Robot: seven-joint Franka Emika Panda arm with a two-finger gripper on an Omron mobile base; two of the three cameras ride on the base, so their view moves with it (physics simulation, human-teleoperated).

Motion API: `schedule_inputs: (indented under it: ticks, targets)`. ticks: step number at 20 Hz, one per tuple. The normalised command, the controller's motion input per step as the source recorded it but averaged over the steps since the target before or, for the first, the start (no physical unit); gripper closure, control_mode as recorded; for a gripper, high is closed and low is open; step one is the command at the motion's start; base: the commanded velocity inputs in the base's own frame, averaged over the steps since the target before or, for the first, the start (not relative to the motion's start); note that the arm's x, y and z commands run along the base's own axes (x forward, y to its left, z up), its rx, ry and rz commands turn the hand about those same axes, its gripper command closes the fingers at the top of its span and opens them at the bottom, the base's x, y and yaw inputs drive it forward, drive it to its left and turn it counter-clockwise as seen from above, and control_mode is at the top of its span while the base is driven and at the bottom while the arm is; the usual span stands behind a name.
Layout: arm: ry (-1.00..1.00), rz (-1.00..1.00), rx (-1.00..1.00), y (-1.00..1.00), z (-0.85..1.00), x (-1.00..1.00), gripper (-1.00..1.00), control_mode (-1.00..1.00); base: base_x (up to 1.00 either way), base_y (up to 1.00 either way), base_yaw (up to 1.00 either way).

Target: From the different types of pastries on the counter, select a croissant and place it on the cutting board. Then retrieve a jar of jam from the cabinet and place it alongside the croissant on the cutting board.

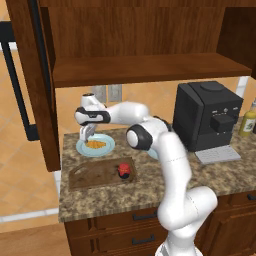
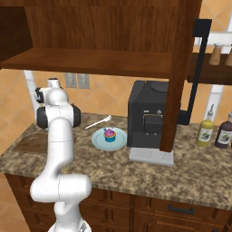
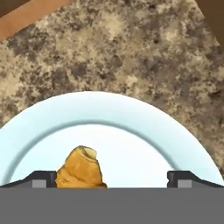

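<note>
a home kitchen: granite counter [image 1: 150, 182] over wooden drawers [image 1: 135, 230], wall cabinet [image 1: 140, 40] above, black coffee machine [image 1: 207, 117], tiled backsplash behind.

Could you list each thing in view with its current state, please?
Gripper: open, low over the croissant.
Croissant: lying on its plate, not gripped.
Jam jar: upright on the cutting board, lid on.
Cupcake: upright on the other plate.
Cabinet: open, shelf bare.
</note>
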Motion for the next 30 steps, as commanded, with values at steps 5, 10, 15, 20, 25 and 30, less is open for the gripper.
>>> schedule_inputs:
  ticks: [5, 10, 15, 20, 25, 30]
  targets:
    - [0.10, 0.00, 0.00, 0.00, -0.25, 0.00, -1.00, -1.00, 0.00, 0.00, 0.00]
    - [0.07, 0.00, 0.00, 0.00, -0.29, 0.00, -1.00, -1.00, 0.00, 0.00, 0.00]
    - [0.08, 0.00, 0.00, 0.02, -0.09, -0.01, -1.00, -1.00, 0.00, 0.00, 0.00]
    - [0.01, 0.00, 0.00, 0.05, 0.00, -0.21, -1.00, -1.00, 0.00, 0.00, 0.00]
    - [0.00, 0.01, 0.00, 0.07, 0.00, -0.47, -1.00, -1.00, 0.00, 0.00, 0.00]
    - [-0.03, 0.02, -0.03, -0.03, -0.13, -0.48, -1.00, -1.00, 0.00, 0.00, 0.00]
